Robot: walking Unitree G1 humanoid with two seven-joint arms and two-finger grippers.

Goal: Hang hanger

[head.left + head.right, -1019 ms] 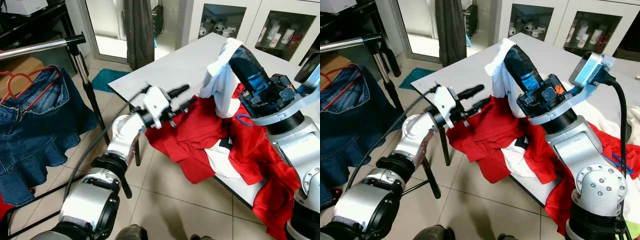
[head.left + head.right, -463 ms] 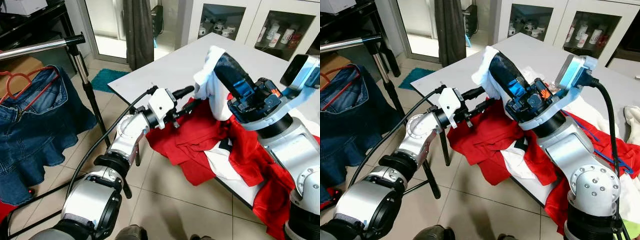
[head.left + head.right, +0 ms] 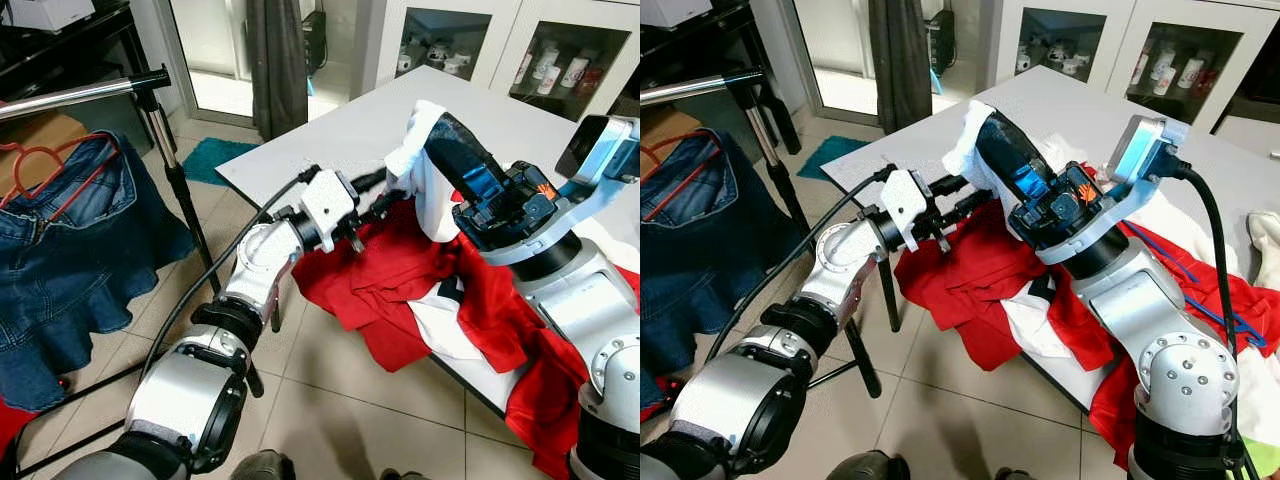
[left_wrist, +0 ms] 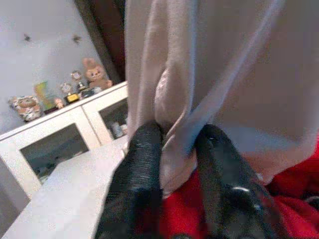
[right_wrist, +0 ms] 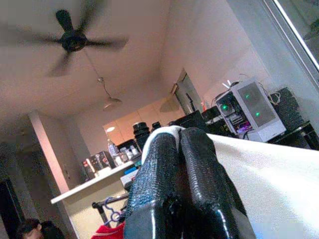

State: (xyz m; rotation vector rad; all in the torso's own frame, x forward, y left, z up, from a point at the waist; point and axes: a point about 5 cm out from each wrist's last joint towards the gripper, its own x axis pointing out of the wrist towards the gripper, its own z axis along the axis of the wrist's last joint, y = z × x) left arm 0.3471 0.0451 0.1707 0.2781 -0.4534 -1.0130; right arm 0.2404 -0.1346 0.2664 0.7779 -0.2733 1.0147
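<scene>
We are pinching a fold of the white cloth garment [image 4: 209, 74] between our left gripper [image 4: 177, 149]'s slightly parted fingers. Our right gripper [image 5: 180, 149] is clamping its closed fingers on the garment's lifted top edge. The red clothes [image 3: 385, 270] are spilling over the grey table [image 3: 350, 135]'s near edge. A red hanger [image 3: 60, 165] with a denim skirt [image 3: 70, 250] is hanging off the metal rail [image 3: 85, 92].

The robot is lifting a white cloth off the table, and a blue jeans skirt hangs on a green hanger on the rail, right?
Almost. The hanger is red, not green, as the left eye view shows. The rest holds: the right gripper lifts the white cloth off the grey table, and the blue denim skirt hangs on the metal rail.
</scene>
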